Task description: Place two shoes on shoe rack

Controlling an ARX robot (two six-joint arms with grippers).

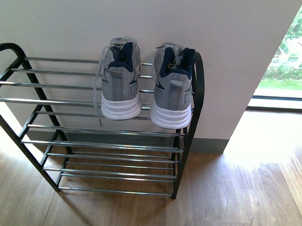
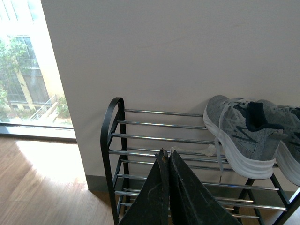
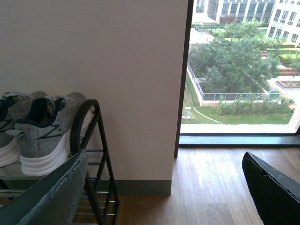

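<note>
The left jaws are clenched, their dark fingers [image 2: 187, 199] pressed flat together with nothing between them. The right jaws are released, fingers [image 3: 47, 192] wide apart and empty. Beyond them the shoe rack [image 1: 105, 146] stands on the wooden floor [image 1: 227, 195] against a pale wall [image 1: 144, 18]. Both grey sneakers sit on its top tier at the right end, heels near, toes toward the wall: the left sneaker [image 1: 120, 87] trails a lace, and the right sneaker [image 1: 174, 94] is beside the rack's right frame. A window [image 1: 287, 53] lies far right.

Front view above shoe rack [image 1: 91, 130], wrist views low from either end, sharing sneakers [image 1: 120, 87]
</note>
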